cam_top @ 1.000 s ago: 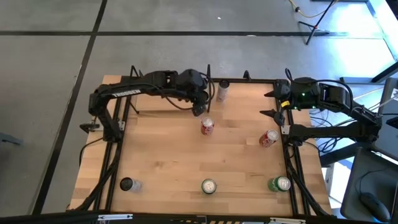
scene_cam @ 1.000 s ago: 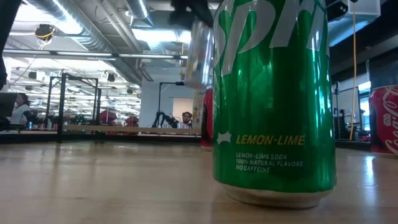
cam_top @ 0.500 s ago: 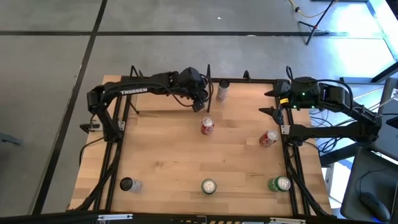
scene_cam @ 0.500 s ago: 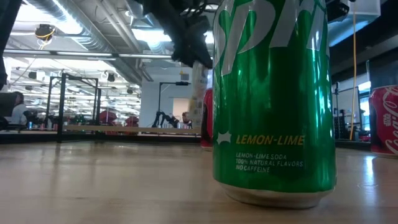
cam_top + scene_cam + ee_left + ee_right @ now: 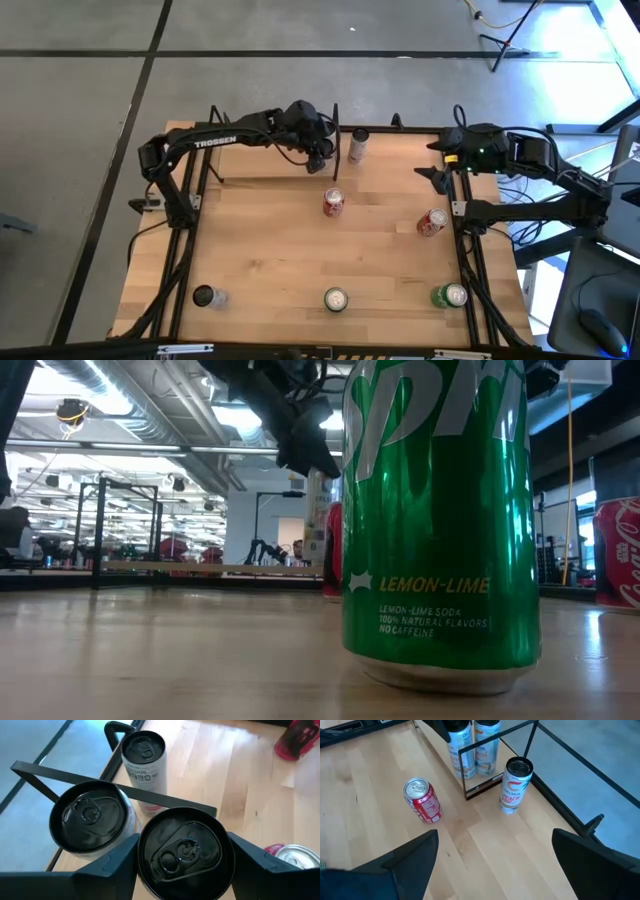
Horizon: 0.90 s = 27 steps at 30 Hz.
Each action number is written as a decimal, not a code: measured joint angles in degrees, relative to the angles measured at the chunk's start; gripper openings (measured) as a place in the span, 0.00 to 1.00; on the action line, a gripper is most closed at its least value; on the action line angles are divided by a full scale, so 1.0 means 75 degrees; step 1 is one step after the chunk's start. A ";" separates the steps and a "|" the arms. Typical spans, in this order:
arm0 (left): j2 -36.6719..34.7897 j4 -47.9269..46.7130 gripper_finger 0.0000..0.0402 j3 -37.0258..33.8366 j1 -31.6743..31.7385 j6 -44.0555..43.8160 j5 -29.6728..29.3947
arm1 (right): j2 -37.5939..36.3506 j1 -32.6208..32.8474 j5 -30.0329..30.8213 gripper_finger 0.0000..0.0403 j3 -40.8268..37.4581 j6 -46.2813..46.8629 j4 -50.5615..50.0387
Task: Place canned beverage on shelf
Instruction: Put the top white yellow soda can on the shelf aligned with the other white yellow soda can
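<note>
moved: left arm has swung toward the far edge of the surface since a second ago, lowering its can toward the shelf; right arm barely shifted.
left jaws (image 5: 178,870): pinching a slim black-topped can (image 5: 182,851) from both sides, can upright; in the high view the left jaws (image 5: 318,146) sit at the far edge, just left of the divider post (image 5: 335,135).
held can: right beside a second black-topped can (image 5: 90,817); whether its base rests on the shelf, cannot tell.
shelf (image 5: 485,785): thin black rod frame at the far edge; two slim cans show inside the frame in the right wrist view.
third slim can (image 5: 516,785): upright on the surface just beside the frame, outside it.
right jaws (image 5: 495,865): spread wide, holding nothing, over the far right part of the surface; right jaws (image 5: 435,165) in the high view near the right rail.
red cans: one (image 5: 333,203) mid-surface, one (image 5: 432,222) toward the right edge, upright.
near edge: dark can (image 5: 204,296) at left, green can (image 5: 336,299) centre, green can (image 5: 450,296) at right.
low view: green lemon-lime can (image 5: 440,520) fills the front; dark arm above and behind it.
</note>
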 joint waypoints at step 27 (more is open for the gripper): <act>0.0003 0.0390 0.58 -0.0295 0.0366 0.0459 0.0501 | 0.0319 0.0000 0.0001 0.93 0.0000 0.0171 0.0147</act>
